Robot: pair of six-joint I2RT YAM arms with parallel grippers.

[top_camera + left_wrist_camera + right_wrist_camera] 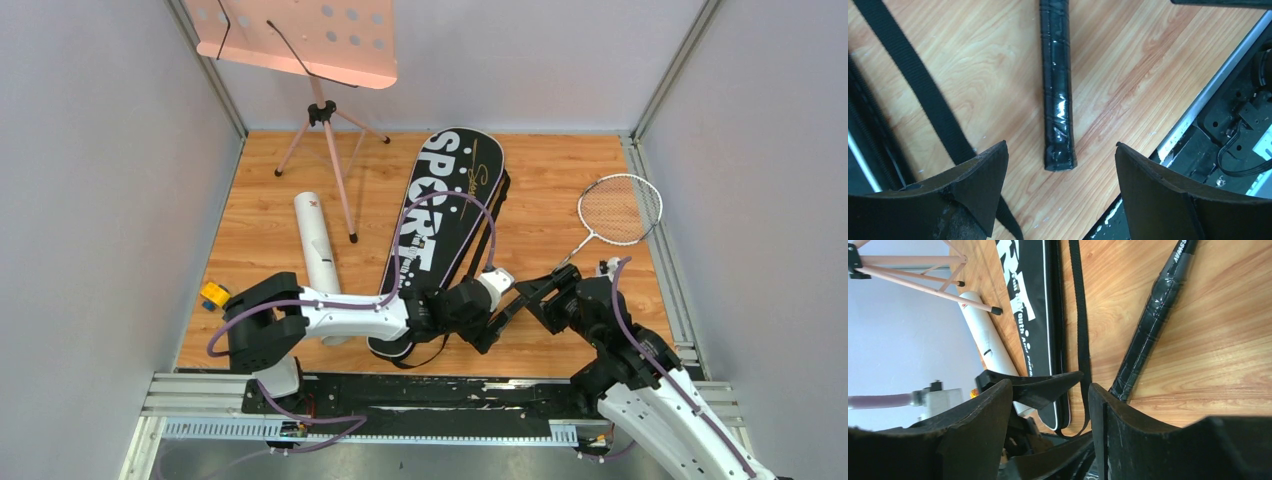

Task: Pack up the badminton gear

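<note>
At 6 o'clock of table (262, 235), left gripper (1062, 150) and right gripper (1048, 387) hang spread at racket handle (1057, 100); next probably clamp it, carry to bag (440, 220) in middle.

The bag (445, 225) is laid lengthwise on the middle of the table (270, 220), one end toward the back wall and the other at the near edge. The tube (318, 245) is laid to its left, alongside it and apart. The music stand (318, 110) is set behind the tube in the far left corner, one foot between tube and bag. The toy (214, 294) is placed at the left edge, left of the tube's near end. The racket (620, 210) is laid right of the bag, head far right, handle slanting toward the bag's near end. The strap (923, 90) is spread between bag and handle. The handle's end is straddled from above by the left gripper (1060, 152), faced from the right by the right gripper (1050, 387).
</note>
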